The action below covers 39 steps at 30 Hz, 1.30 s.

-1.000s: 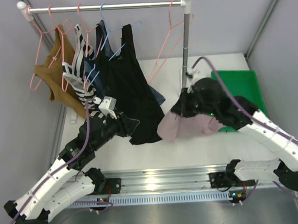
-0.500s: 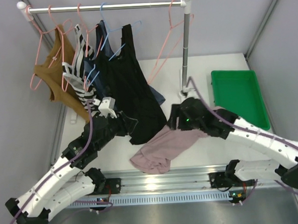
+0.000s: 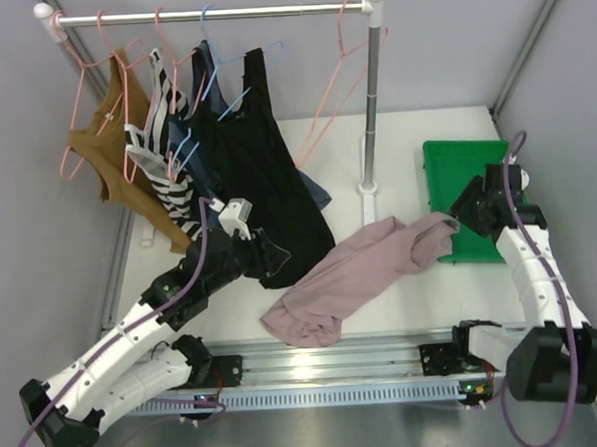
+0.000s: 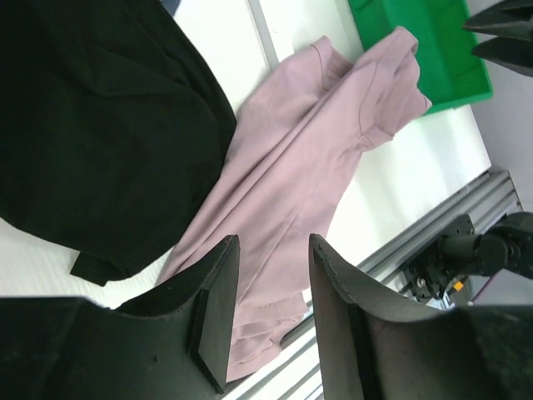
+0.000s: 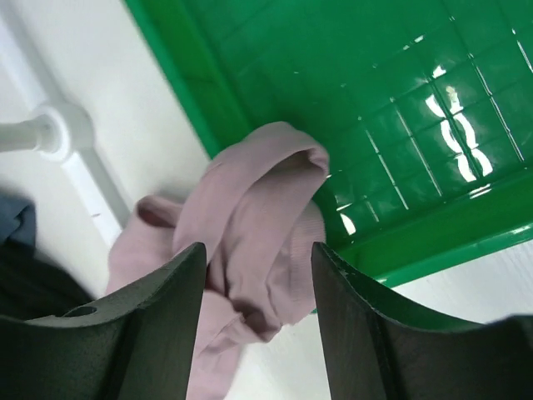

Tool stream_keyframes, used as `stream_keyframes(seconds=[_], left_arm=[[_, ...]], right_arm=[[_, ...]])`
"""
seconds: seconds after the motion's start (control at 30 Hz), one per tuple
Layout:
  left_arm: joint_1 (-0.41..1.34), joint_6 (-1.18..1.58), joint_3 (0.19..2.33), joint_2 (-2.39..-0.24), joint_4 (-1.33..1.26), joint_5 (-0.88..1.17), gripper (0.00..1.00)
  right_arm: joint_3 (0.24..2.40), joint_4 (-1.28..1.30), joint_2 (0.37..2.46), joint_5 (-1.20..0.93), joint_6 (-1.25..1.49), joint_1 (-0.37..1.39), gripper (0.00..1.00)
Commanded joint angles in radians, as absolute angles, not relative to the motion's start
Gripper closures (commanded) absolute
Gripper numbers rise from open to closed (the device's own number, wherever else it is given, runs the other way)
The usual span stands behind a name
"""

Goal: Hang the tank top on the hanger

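White table (image 3: pixel 395 148) between grey walls, garment rail (image 3: pixel 217 13) across the far side.

Left gripper (image 4: pixel 273 250): jaws spread, nothing between them, poised above the near end of the tank top (image 4: pixel 300 167), beside the hem of a black top (image 4: pixel 92 108).

Right gripper (image 5: pixel 258 258): jaws likewise spread and empty, poised over the near left corner of a green tray (image 5: pixel 375 83), clear of the cloth below.

Tank top: loose on the table, stretched diagonally. Far end bunched and draped over the tray's rim, partly inside the tray. Near end crumpled close to the table's near edge, just beside the metal frame (image 3: pixel 326 357). Left side edge running along the black top's hem; whether touching, cannot tell. Bare table on the far side of the tank top up to the foot of the rail's post (image 3: pixel 371 110), and on its near right side up to the frame.

Hanger (image 3: pixel 337 91): hooked at the right end of the rail, next to the post, tilted, well apart from the tank top and from both grippers. Open air between hanger and black top; left half of the rail crowded with other garments and hangers. Tray close against the right wall.
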<state>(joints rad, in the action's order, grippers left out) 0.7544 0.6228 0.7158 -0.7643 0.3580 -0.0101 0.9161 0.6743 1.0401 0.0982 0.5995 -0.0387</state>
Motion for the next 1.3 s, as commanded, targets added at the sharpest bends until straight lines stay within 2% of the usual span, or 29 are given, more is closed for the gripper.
stream_keyframes(seconds=[0.0,0.2,0.47,0.63,0.73,0.8,0.83,0.93,0.97,1.03,1.07,1.27], left_arm=[[0.758,0.592,0.735,-0.776,0.311,0.055,0.56],[0.758,0.586,0.736,-0.762,0.319,0.072,0.56],[0.758,0.591,0.727,-0.756,0.321,0.071,0.56],[0.758,0.594,0.735,-0.765,0.321,0.074,0.57],[0.758,0.597,0.735,-0.765,0.322,0.071,0.57],[0.758,0.598,0.735,-0.769,0.322,0.067,0.57],[0.758,0.601,0.736,-0.772,0.322,0.067,0.57],[0.758,0.603,0.739,-0.779,0.321,0.071,0.57],[0.759,0.604,0.741,-0.781,0.321,0.071,0.57],[0.758,0.604,0.744,-0.788,0.321,0.071,0.57],[0.758,0.604,0.744,-0.790,0.321,0.071,0.57],[0.758,0.603,0.746,-0.802,0.308,0.069,0.57]], right_arm=[[0.893,0.559,1.123,-0.038,0.538,-0.156,0.47],[0.874,0.450,1.288,-0.135,0.532,-0.299,0.45],[0.848,0.353,1.430,-0.187,0.549,-0.318,0.35],[0.838,0.292,1.482,-0.213,0.584,-0.325,0.34],[0.830,0.259,1.500,-0.233,0.603,-0.325,0.43],[0.825,0.242,1.505,-0.245,0.618,-0.325,0.54],[0.822,0.236,1.508,-0.248,0.621,-0.327,0.63],[0.824,0.230,1.509,-0.253,0.632,-0.325,0.76],[0.825,0.232,1.506,-0.255,0.634,-0.325,0.87],[0.825,0.233,1.487,-0.258,0.632,-0.327,0.97],[0.827,0.244,1.476,-0.256,0.629,-0.325,1.00],[0.860,0.327,1.321,-0.279,0.606,-0.321,1.00]])
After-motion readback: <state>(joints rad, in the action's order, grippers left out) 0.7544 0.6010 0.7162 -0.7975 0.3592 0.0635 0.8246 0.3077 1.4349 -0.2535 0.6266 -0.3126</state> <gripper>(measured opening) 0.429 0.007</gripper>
